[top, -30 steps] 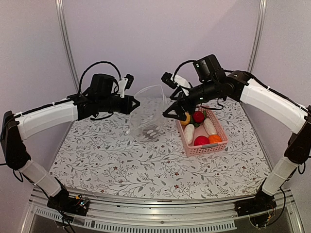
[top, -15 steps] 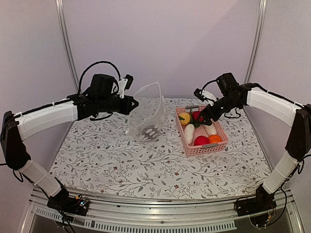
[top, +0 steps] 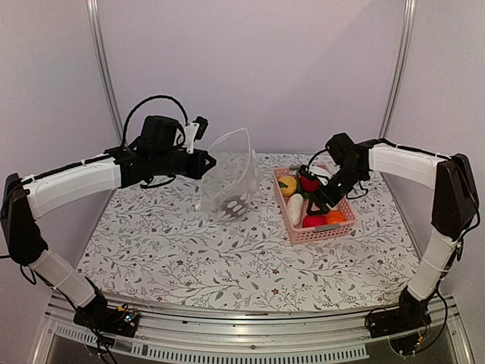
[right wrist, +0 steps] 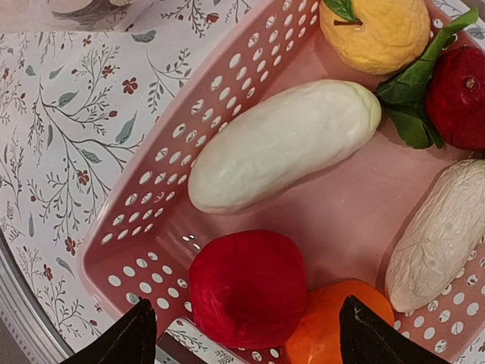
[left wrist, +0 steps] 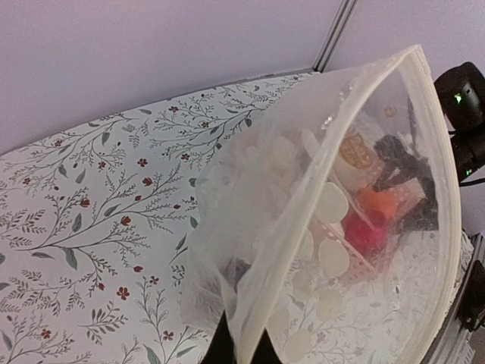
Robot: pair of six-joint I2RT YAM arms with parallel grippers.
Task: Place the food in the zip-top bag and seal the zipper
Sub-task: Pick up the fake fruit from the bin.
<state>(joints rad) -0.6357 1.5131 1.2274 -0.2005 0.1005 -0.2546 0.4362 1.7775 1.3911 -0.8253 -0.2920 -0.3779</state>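
Note:
The clear zip-top bag hangs open above the table, and my left gripper is shut on its mouth edge. In the left wrist view the bag fills the right side, its zipper runs up from my shut left gripper. My right gripper is open, low over the pink basket. In the right wrist view the gripper straddles a red ball beside an orange piece. White pieces, a yellow fruit and a red fruit with green leaves lie in the basket.
The table has a floral-print cover. Grey walls and metal posts close in the back and sides. The basket stands right of the bag, near the back right.
My right gripper has moved from beside the bag's mouth rightwards and down into the basket. The left gripper and the bag have stayed put.

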